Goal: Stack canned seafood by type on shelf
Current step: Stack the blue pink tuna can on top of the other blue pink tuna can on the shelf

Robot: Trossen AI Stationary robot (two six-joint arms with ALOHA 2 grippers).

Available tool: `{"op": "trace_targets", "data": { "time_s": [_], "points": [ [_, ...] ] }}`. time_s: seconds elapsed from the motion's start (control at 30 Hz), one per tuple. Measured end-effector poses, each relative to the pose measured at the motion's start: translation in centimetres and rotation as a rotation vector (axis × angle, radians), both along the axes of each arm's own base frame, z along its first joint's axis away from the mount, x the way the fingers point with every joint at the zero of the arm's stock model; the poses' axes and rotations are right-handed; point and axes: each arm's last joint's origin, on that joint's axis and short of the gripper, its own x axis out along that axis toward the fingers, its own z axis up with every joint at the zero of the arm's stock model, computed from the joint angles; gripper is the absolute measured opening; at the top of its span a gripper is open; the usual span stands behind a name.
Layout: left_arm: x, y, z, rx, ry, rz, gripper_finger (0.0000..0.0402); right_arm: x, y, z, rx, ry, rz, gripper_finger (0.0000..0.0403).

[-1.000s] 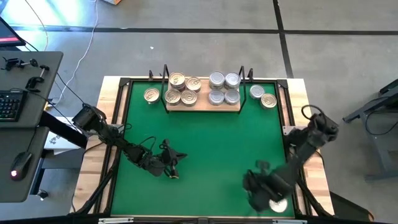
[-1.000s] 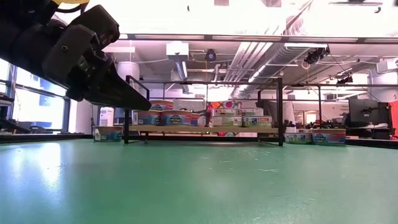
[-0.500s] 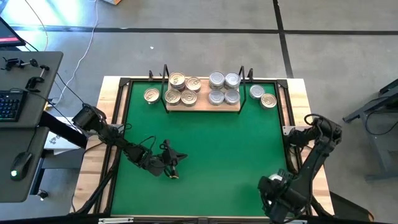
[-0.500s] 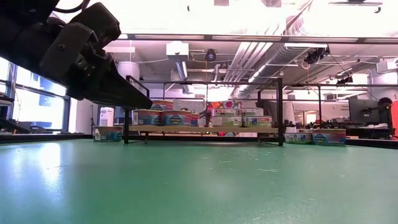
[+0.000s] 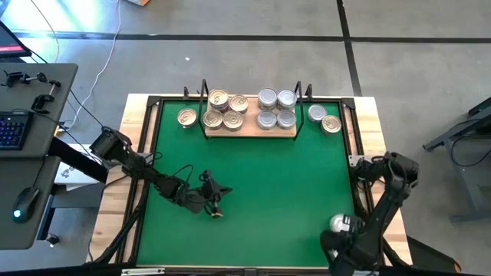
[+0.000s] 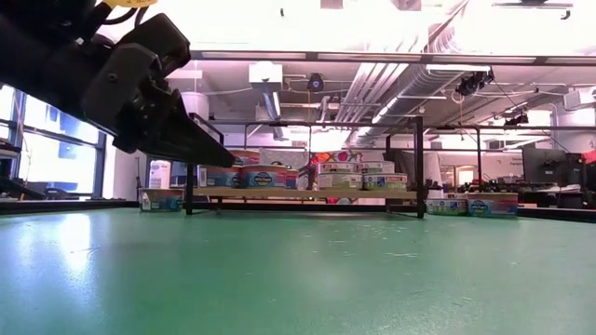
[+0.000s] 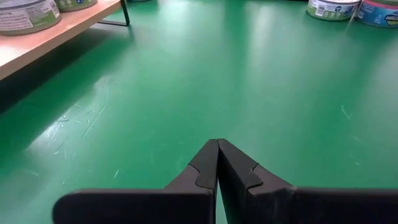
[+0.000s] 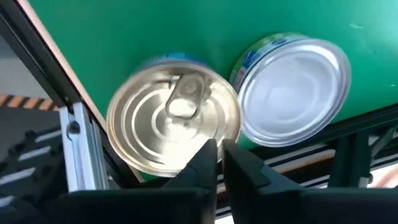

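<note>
At far centre of the desk (image 5: 368, 123), on the green mat (image 5: 253, 184), the shelf (image 5: 250, 132) holds gold tins (image 5: 224, 110) on its left half & silver tins (image 5: 276, 108) on its right. One gold tin (image 5: 186, 117) sits on the mat just left of the shelf; two more tins (image 5: 324, 118) just right of it. L gripper (image 5: 215, 205) hovers low over near-left mat, jaws fully shut, holding nothing. R gripper (image 8: 216, 163) is at the near-right corner above two tins: a tabbed tin (image 8: 174, 121) & a plain-lidded tin (image 8: 293, 87), touching side by side at the mat edge. R jaws nearly shut w/ a thin gap, gripping nothing.
</note>
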Motion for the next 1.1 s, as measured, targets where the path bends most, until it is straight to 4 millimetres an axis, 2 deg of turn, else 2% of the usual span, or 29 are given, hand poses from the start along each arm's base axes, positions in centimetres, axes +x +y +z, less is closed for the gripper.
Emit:
{"op": "trace_targets", "data": {
  "time_s": [0.1, 0.3, 0.63, 0.83, 1.1],
  "points": [
    [-0.1, -0.2, 0.0, 0.000, 0.000, -0.007, 0.0000, -0.4, 0.7, -0.7, -0.003, 0.004, 0.029, 0.0003],
    [-0.2, -0.3, 0.0, 0.000, 0.000, -0.013, 0.0000, -0.9, 1.5, -2.1, -0.032, 0.022, 0.053, 0.0002],
    [-0.1, -0.3, 0.0, -0.001, -0.002, -0.012, 0.0000, 0.1, 1.7, -3.2, -0.066, -0.059, 0.119, 0.0000],
    [-0.1, -0.3, 0.1, -0.004, -0.006, -0.012, 0.0000, 2.4, 0.7, -3.3, -0.105, -0.186, 0.157, 0.0000],
    [-0.1, -0.3, 0.0, -0.004, -0.006, -0.011, 0.0000, 8.3, -2.5, -3.5, -0.230, -0.415, 0.216, 0.0000]
  ]
}}
